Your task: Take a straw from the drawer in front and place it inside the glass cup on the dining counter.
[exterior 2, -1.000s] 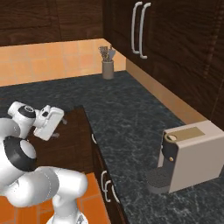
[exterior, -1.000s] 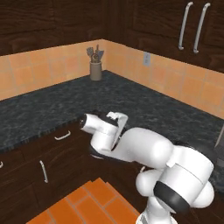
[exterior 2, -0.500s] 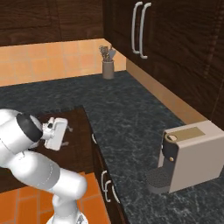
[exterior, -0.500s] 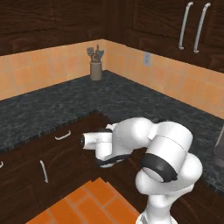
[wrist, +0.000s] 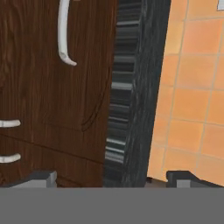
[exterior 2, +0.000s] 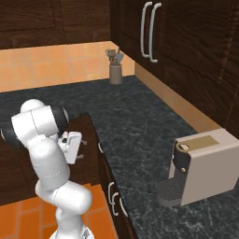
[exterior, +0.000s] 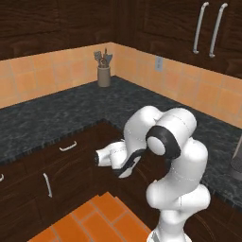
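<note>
My gripper (wrist: 114,178) is open with nothing between its fingertips, and it hangs low in front of the dark wood cabinet fronts under the black counter. In the right base view the gripper (exterior 2: 82,148) points right at the fronts below the counter's corner. Close ahead is the drawer (wrist: 48,87), shut, a dark brown front with a curved silver handle (wrist: 64,37); this view is rolled on its side. The drawer handle (exterior 2: 100,147) sits just right of the hand. The straw, the glass cup and the dining counter are out of view.
A black speckled counter (exterior: 56,113) wraps the corner and carries a utensil holder (exterior 2: 115,73) and a beige coffee machine (exterior 2: 200,165). Cabinet door handles (exterior 2: 114,198) stick out below. Orange floor tiles (exterior: 94,217) lie beside the base. Another drawer handle (exterior: 68,146) is on the left cabinets.
The arm has folded down and swung the hand from counter height to in front of the cabinet fronts. The jaws stayed open.
</note>
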